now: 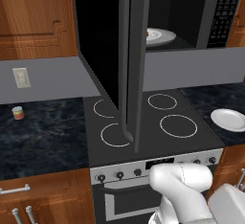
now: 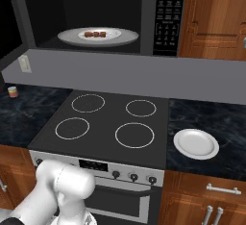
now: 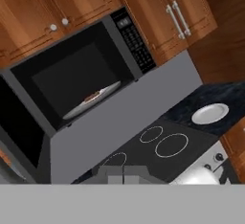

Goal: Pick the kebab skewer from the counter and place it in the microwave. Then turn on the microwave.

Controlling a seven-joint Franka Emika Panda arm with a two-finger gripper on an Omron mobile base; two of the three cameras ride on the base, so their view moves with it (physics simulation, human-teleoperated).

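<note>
With the fingers shut on nothing and the kebab skewer (image 2: 95,34) lying on the plate (image 2: 122,38) inside the microwave (image 2: 163,51) far ahead of them, the wide-open door (image 1: 130,65) could block or be clipped when pushed closed.

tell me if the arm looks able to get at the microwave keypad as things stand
Probably yes: the door hangs swung out to the left, away from the keypad on the microwave's right, and nothing stands before it.

Two white plates (image 2: 196,143), one kebab skewer (image 2: 94,34)
</note>
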